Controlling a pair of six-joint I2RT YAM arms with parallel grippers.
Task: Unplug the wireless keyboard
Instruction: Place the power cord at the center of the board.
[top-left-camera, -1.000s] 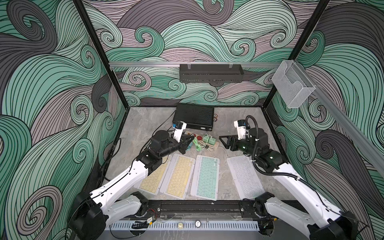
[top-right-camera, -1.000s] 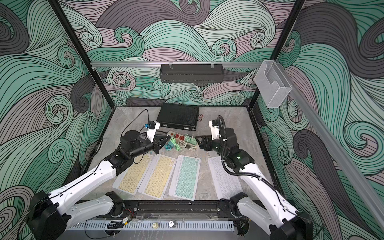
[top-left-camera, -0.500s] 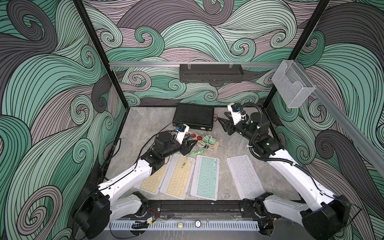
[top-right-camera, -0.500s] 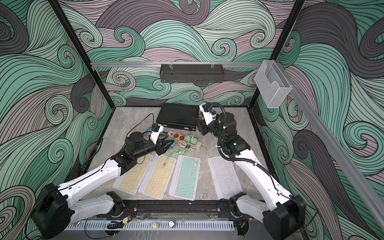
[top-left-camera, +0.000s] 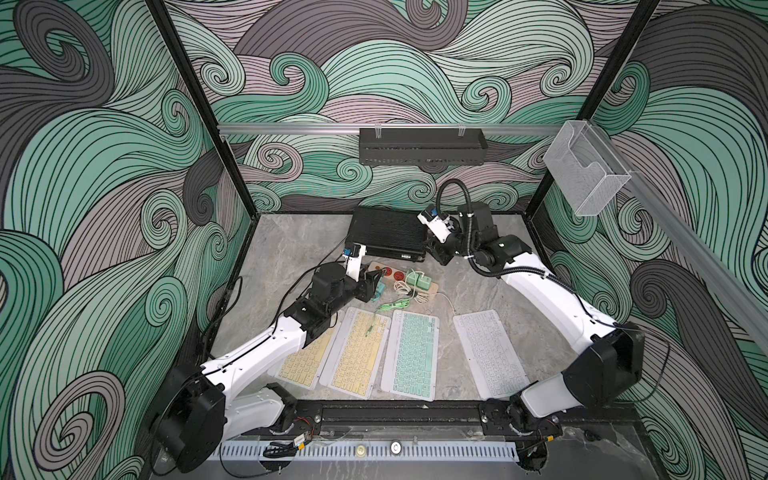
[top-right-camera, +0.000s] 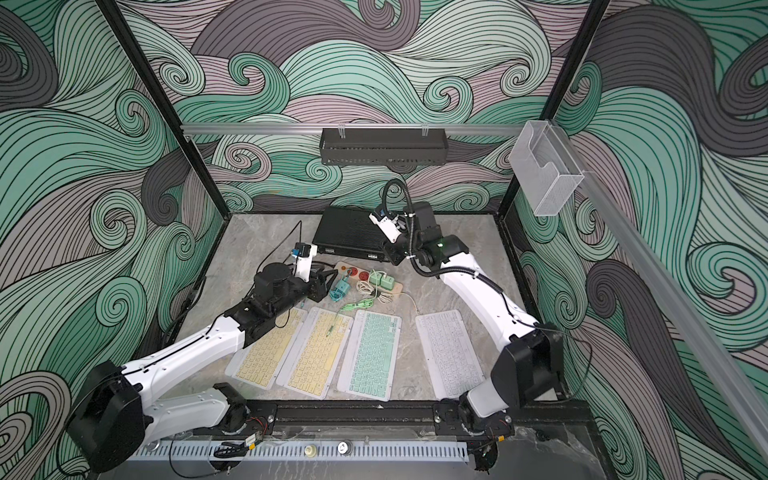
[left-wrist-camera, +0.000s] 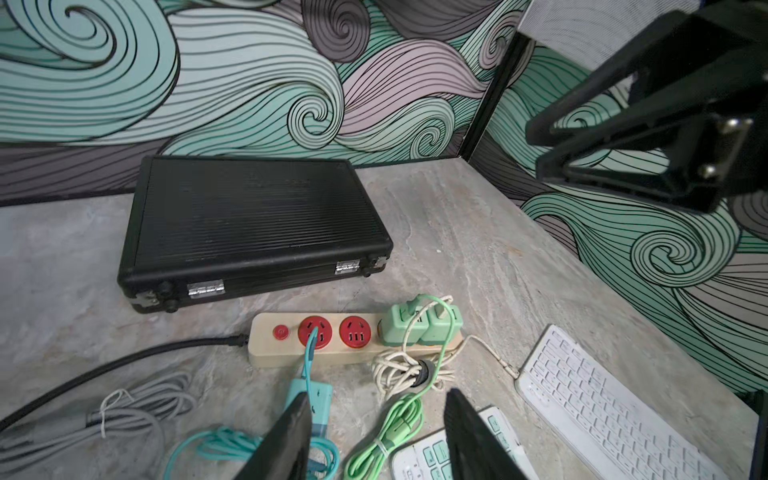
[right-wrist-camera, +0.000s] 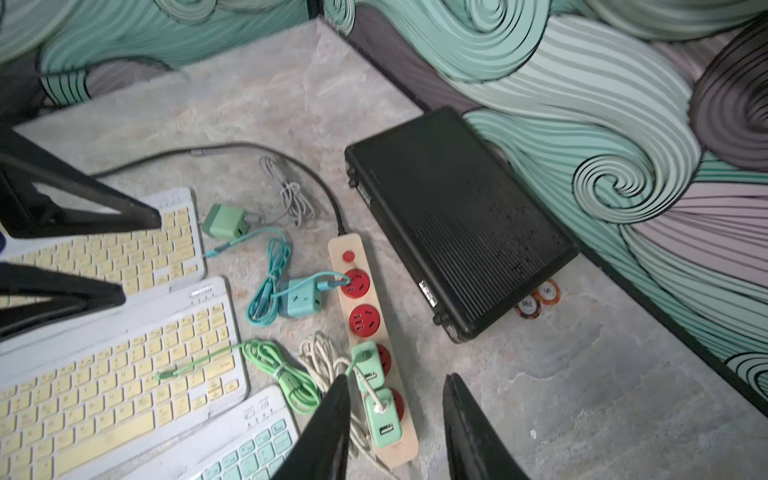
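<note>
While the left gripper (left-wrist-camera: 378, 395) hangs well above the table with its jaws spread and nothing between them, the right gripper (right-wrist-camera: 395, 377) hovers beside the black case (top-left-camera: 386, 232), right of centre in both top views, jaws also apart and empty. The white keyboard (top-left-camera: 488, 353) lies rightmost of four in a row across the lower middle. A cream cable (left-wrist-camera: 494, 355) appears plugged into its far corner and runs to the power strip (top-left-camera: 399, 279) at centre.
</note>
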